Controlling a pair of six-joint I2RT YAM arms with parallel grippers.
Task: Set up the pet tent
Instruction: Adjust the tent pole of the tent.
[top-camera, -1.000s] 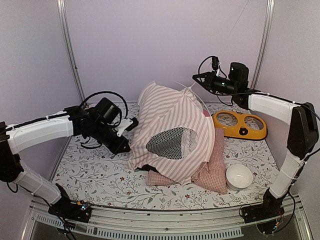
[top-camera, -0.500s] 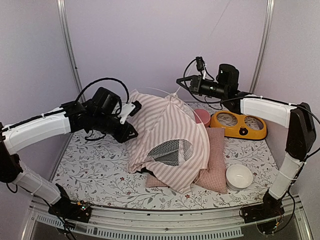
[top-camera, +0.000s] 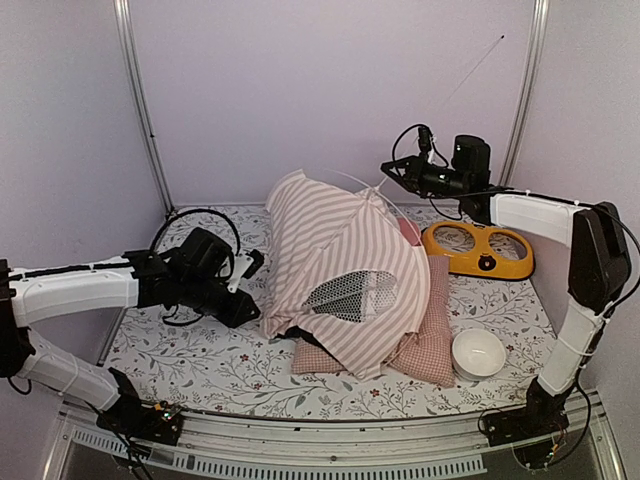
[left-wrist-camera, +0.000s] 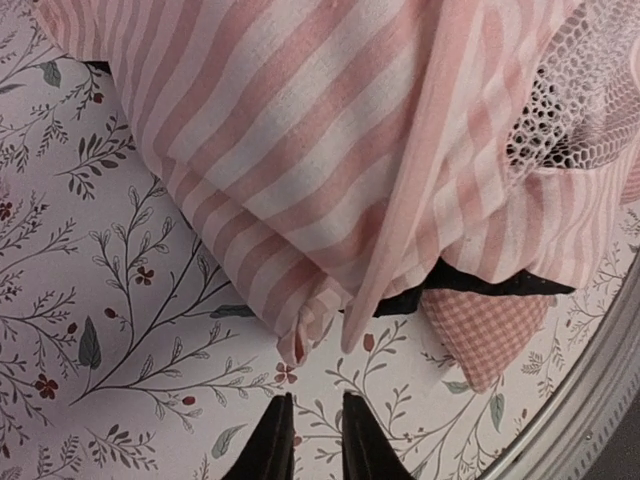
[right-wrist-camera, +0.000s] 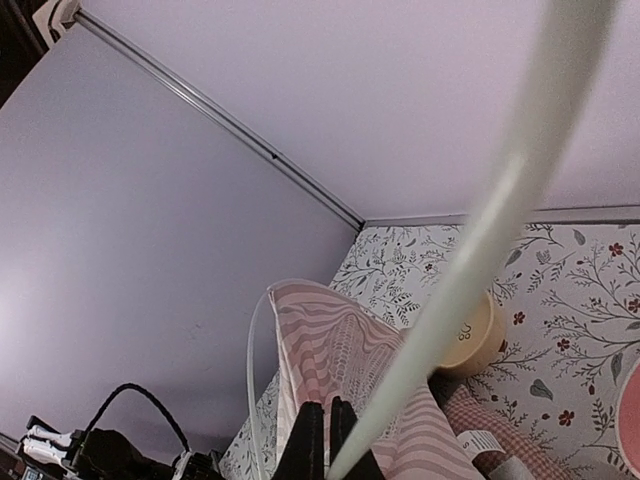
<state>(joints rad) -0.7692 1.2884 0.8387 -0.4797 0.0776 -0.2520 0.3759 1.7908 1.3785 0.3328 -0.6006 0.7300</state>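
Top view: the pet tent (top-camera: 335, 235) stands mid-table on the floral cloth (top-camera: 200, 350), a slumped pink-and-white striped hump with its mesh window (top-camera: 345, 295) facing the near edge. Its right near side lies over the pink checked cushion (top-camera: 432, 340). A white bowl (top-camera: 478, 352) sits near-right of the cushion, and a yellow two-hole feeder (top-camera: 480, 250) sits far right, apart from the tent. My left gripper (top-camera: 255, 262) is low over the cloth just left of the tent's left edge. My right gripper (top-camera: 388, 172) is up at the tent's peak, on its right side. Left wrist view: my left gripper (left-wrist-camera: 312, 440) has its two black tips a narrow slit apart, with only printed cloth (left-wrist-camera: 100, 300) showing between them and nothing held. The tent's striped hem (left-wrist-camera: 300, 150) bunches just beyond the tips, not touching. The mesh (left-wrist-camera: 570, 110) is at upper right, a cushion corner (left-wrist-camera: 485, 325) pokes out from under the hem, and a black strip (left-wrist-camera: 480, 285) lies between the two. Right wrist view: my right gripper (right-wrist-camera: 325, 440) has its fingers pressed together, clamped on the thin white pole (right-wrist-camera: 470, 250), which runs from them up past the lens, blurred. Beyond them is the striped tent top (right-wrist-camera: 340, 350), with a second pole arcing over its left side (right-wrist-camera: 252, 360). A cream cup (right-wrist-camera: 470, 340) stands on the cloth behind the tent.
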